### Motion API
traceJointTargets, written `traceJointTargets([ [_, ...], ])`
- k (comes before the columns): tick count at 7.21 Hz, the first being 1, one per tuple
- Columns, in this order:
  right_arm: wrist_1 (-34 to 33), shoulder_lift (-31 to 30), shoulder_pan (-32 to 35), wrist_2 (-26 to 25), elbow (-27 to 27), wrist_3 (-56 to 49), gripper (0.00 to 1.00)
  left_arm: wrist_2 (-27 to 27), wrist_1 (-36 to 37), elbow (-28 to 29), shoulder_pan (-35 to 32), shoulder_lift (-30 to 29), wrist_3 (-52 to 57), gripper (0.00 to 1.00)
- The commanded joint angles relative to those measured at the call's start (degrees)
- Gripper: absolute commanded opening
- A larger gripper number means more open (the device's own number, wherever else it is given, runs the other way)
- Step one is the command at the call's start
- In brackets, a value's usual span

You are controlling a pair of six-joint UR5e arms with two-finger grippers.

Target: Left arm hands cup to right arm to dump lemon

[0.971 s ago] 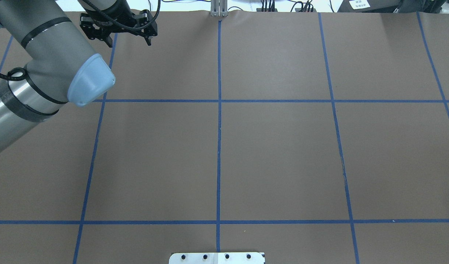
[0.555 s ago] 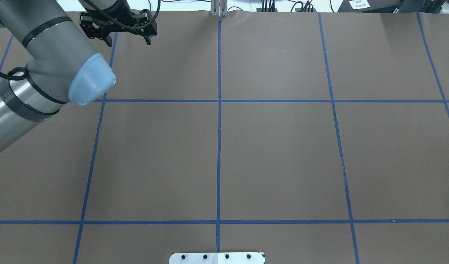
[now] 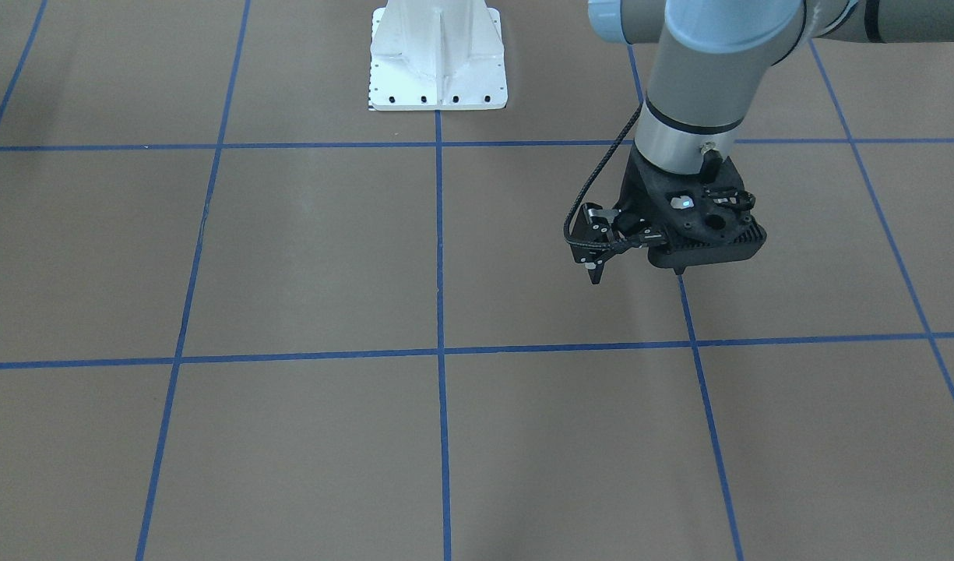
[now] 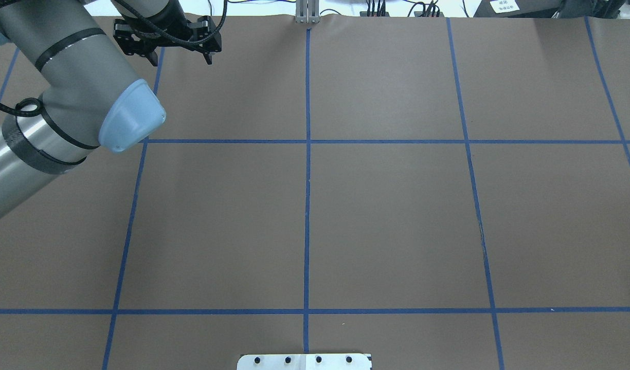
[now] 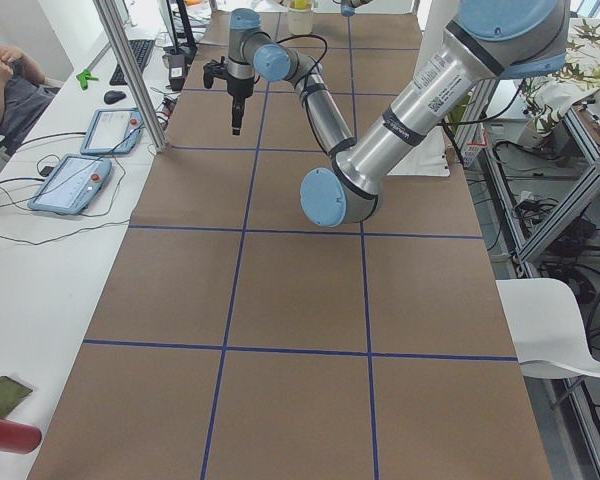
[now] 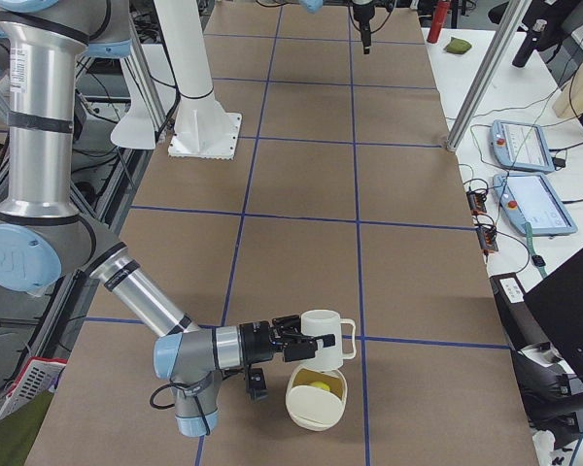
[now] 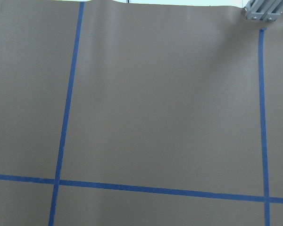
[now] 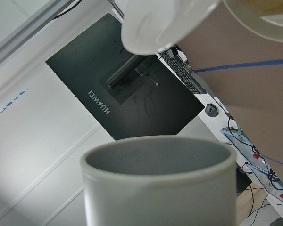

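My left gripper (image 4: 181,57) hangs open and empty over the table's far left square; it also shows in the front-facing view (image 3: 636,269). The left wrist view shows bare brown paper with blue tape and a metal post's foot. The off-white cup (image 6: 323,336) is held in my right gripper (image 6: 290,348), seen in the exterior right view and the right wrist view. The cup (image 8: 160,181) fills the lower right wrist view with its grey inside empty. The yellow lemon (image 6: 318,386) lies in a cream bowl (image 6: 316,400) just below the cup.
The white base plate (image 3: 438,70) stands at the robot's side of the table. A metal post (image 4: 307,11) stands at the far edge. Tablets (image 6: 525,146) and a dark monitor (image 8: 127,108) are on the side table past the far edge.
My left arm's elbow has shifted slightly; its gripper has stayed open at almost the same spot.
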Motion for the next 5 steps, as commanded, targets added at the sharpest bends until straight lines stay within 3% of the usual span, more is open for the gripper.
traceJointTargets([
  [1, 0.09, 0.15, 0.0, -0.04, 0.03, 2.37, 0.0, 0.06, 0.02, 0.0, 0.18, -0.09, 0.0, 1.0],
  [5, 0.26, -0.11, 0.0, -0.04, 2.13, 1.16, 0.01, 1.11, 0.02, 0.0, 0.62, -0.09, 0.0, 1.0],
])
